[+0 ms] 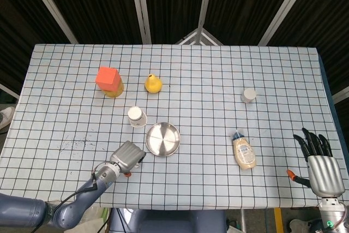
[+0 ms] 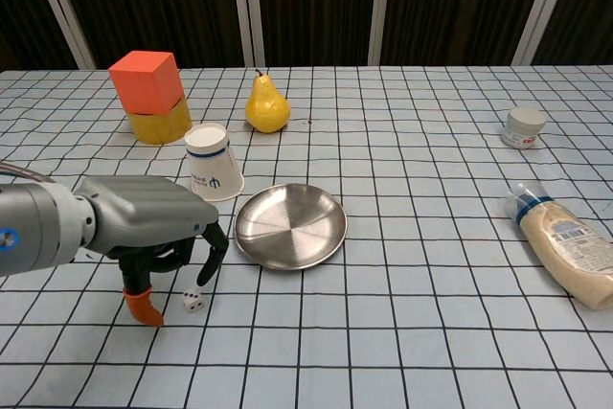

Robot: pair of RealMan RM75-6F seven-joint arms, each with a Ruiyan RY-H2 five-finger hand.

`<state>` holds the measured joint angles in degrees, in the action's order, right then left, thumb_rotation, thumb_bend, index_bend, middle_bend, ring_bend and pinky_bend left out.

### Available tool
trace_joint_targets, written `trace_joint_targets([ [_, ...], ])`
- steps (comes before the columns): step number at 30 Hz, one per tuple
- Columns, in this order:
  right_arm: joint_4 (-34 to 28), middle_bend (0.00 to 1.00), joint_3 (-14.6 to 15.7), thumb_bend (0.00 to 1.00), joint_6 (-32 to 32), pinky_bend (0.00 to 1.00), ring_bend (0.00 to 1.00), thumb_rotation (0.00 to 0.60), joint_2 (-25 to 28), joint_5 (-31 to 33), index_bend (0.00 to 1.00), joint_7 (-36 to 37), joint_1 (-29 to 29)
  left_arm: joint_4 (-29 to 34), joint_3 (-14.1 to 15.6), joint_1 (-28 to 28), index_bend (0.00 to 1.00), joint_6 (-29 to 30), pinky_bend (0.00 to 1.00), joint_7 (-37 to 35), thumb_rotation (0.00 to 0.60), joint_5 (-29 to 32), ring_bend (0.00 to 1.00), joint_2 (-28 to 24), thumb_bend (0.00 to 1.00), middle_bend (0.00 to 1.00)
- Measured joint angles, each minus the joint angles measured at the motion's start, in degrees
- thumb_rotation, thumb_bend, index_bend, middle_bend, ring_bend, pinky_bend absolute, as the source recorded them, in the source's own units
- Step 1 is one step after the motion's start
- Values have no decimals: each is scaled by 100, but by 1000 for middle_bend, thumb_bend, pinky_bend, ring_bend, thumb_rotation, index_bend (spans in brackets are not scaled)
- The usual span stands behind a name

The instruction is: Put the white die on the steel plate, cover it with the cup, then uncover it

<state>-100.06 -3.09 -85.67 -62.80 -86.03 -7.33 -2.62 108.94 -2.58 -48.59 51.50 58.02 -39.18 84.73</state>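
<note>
The small white die (image 2: 193, 301) lies on the checked cloth, just in front of and left of the empty steel plate (image 2: 290, 226) (image 1: 162, 138). My left hand (image 2: 144, 222) (image 1: 128, 156) hovers over the die, fingers curled down on its far side. Its orange thumb tip (image 2: 144, 306) is on the cloth to the die's left, not touching it. The head view hides the die under this hand. A white paper cup (image 2: 212, 163) (image 1: 136, 116) stands upside down behind the plate. My right hand (image 1: 322, 162) is open at the near right table edge, holding nothing.
A yellow pear (image 2: 267, 102) and an orange cube on a yellow block (image 2: 148, 95) stand at the back left. A mayonnaise bottle (image 2: 567, 241) lies on the right, and a small white jar (image 2: 525, 126) stands behind it.
</note>
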Motion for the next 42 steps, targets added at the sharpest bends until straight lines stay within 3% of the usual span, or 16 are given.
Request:
trace_joint_targets([
  [42, 20, 33, -4, 143, 64, 0, 87, 600, 79, 46, 171, 342, -11, -499, 450, -562, 540, 355, 750, -194, 600, 90, 786, 461, 389, 874],
])
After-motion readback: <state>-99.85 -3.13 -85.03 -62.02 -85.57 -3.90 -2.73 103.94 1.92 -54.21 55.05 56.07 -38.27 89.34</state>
